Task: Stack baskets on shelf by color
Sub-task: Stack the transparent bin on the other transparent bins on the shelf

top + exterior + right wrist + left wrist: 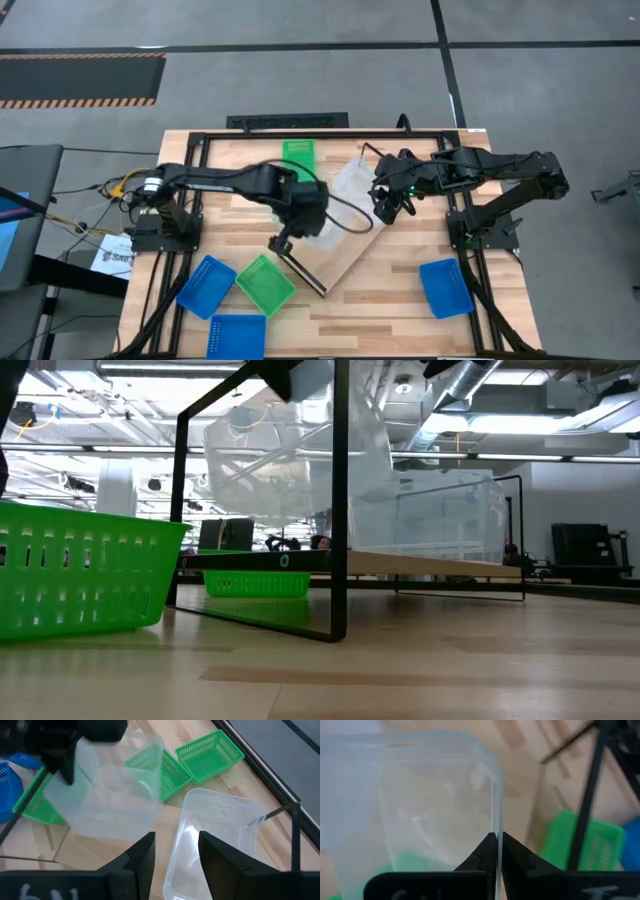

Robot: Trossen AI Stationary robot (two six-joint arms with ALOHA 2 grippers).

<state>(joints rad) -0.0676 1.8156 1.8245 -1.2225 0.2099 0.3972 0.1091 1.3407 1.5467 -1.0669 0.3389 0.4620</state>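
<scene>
Our left gripper [496, 851] has its fingers pinched fully together on the thin rim of a clear, see-through rectangular plastic basket [420, 815], which hangs tilted in the air above the long light-wood shelf board [350, 262] with its thin black end frames. Our right gripper [176, 851] hovers with its fingers parted and nothing between them, just over a second clear plastic basket [215, 840] that rests on the shelf's far end.

The grip looks like the weak point to us: only one edge of a slippery, flexing wall is held, so the lifted basket could swing, twist or slide out as we lower it. If it comes down tilted, a corner may catch the resting clear basket's rim and jam rather than nest, or shove that one along the board. Our two arms are close together here, so a careless approach could bring them into contact.

Further out, a green perforated plastic basket [299, 155] sits on the slatted wooden tabletop [380, 310] behind the shelf, and another green one [265, 284] near the shelf's black end frame [305, 274], which the left arm could clip. Blue baskets [207, 286] wait well apart at the near side.
</scene>
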